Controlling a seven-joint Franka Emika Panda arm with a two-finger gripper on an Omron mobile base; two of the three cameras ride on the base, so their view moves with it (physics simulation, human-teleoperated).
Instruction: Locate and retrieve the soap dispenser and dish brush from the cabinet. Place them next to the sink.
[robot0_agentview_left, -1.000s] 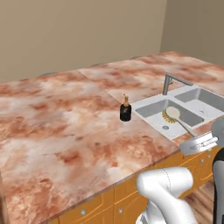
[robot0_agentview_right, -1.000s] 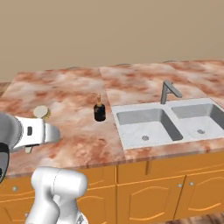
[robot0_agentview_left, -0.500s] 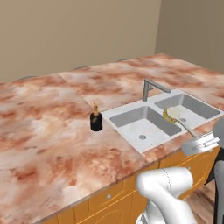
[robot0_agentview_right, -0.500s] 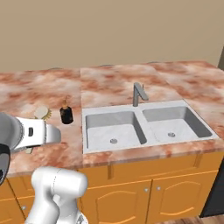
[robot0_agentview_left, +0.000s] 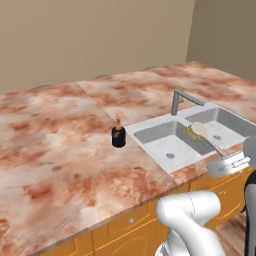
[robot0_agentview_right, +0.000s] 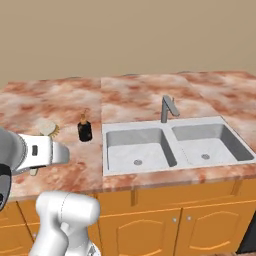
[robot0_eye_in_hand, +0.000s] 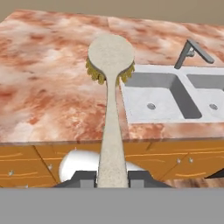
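Note:
My gripper (robot0_eye_in_hand: 112, 177) is shut on the thin pale handle of the dish brush (robot0_eye_in_hand: 110, 54), whose yellowish bristle head points away from me above the counter's front edge. From the left base view the brush head (robot0_agentview_left: 198, 129) appears over the sink (robot0_agentview_left: 150, 131), with the gripper (robot0_agentview_left: 226, 161) at the right. The black soap dispenser (robot0_agentview_left: 118, 136) with its copper pump stands upright on the counter, just left of the sink (robot0_agentview_right: 170, 123). It shows again in the right base view (robot0_agentview_right: 84, 130), beside the brush head (robot0_agentview_right: 48, 128). The cabinet is in view.
The double basin has an angular grey faucet (robot0_agentview_right: 168, 107) at its back rim. A marbled red-brown counter (robot0_agentview_left: 60, 150) stretches wide to the left. Orange base cabinet doors (robot0_agentview_right: 170, 225) run below the counter's front edge. A beige wall stands behind.
The whole scene has slid sideways in both base views, so the base has driven along the counter. The brush stays held in the gripper and the soap dispenser has stayed by the sink.

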